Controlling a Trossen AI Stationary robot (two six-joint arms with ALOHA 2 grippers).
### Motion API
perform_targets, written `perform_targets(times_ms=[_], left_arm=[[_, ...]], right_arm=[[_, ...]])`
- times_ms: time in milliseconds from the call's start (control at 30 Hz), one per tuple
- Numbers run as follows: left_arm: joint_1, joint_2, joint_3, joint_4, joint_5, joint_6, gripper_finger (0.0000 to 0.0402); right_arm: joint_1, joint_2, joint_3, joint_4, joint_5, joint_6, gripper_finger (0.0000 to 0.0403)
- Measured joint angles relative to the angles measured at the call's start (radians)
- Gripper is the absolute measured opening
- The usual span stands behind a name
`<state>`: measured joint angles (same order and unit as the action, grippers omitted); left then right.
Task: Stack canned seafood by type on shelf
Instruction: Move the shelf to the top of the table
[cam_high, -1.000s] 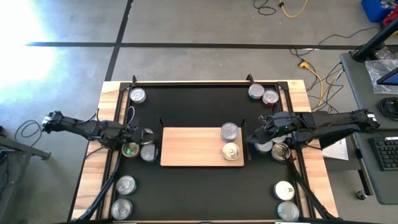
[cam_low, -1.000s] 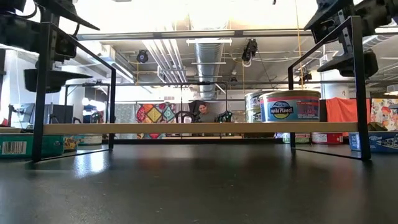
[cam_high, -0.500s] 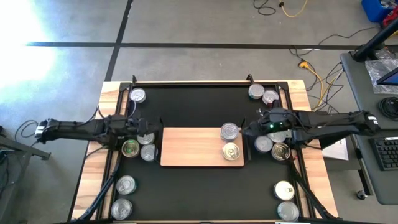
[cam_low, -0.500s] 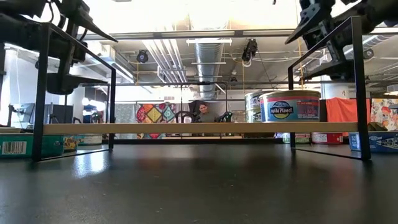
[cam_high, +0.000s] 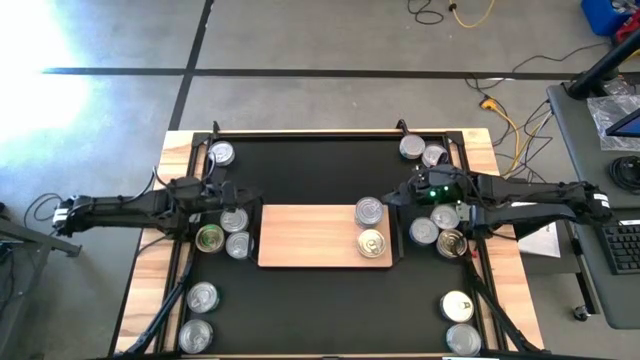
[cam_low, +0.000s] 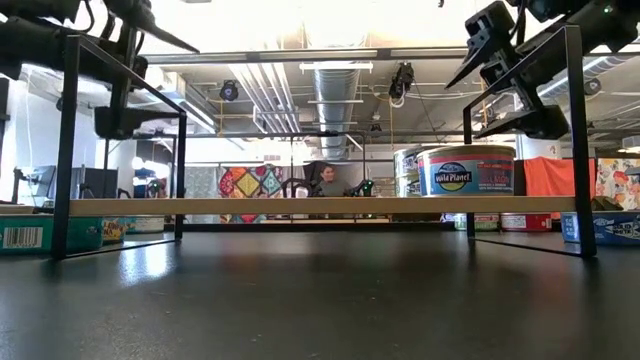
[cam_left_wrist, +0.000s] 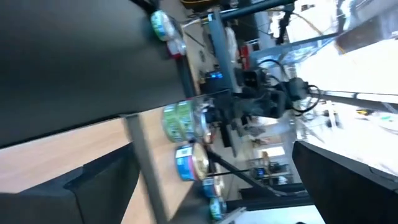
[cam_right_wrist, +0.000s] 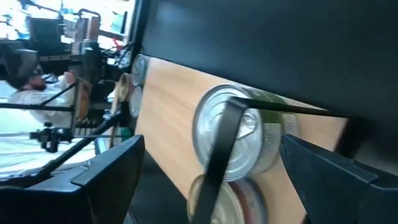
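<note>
On the black mat (cam_high: 320, 170) at table centre, shelf (cam_high: 310, 236) carrying two cans (cam_high: 369, 211) at its 3 o'clock end, silver behind gold; other tins (cam_high: 237, 232) scattered off both ends. Left end effector (cam_high: 228, 196) released, empty, hovering just off the shelf's 9 o'clock end; right end effector (cam_high: 398, 196) released, empty, beside the silver can

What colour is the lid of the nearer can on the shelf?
Gold, on the nearer can; the high view shows it best.
</note>
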<state>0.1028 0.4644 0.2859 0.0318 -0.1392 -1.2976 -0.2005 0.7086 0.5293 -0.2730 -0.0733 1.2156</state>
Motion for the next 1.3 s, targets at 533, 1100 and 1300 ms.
perform_targets(times_ms=[533,1100,1300], left_arm=[[0.032,0.070,0.028,0.003,0.011,-0.002,0.0398],[0.204,0.138,0.063,-0.057,0.080,0.040,0.0398],[0.249,0.169,0.063,-0.015,0.088,0.067,0.0398]], right_arm=[[-0.013,0.023,0.000,0.156,-0.032,0.006,0.0365],[-0.098,0.081,0.000,0.207,-0.032,-0.001,0.0365],[-0.142,0.093,0.000,0.212,-0.011,-0.008,0.0365]])
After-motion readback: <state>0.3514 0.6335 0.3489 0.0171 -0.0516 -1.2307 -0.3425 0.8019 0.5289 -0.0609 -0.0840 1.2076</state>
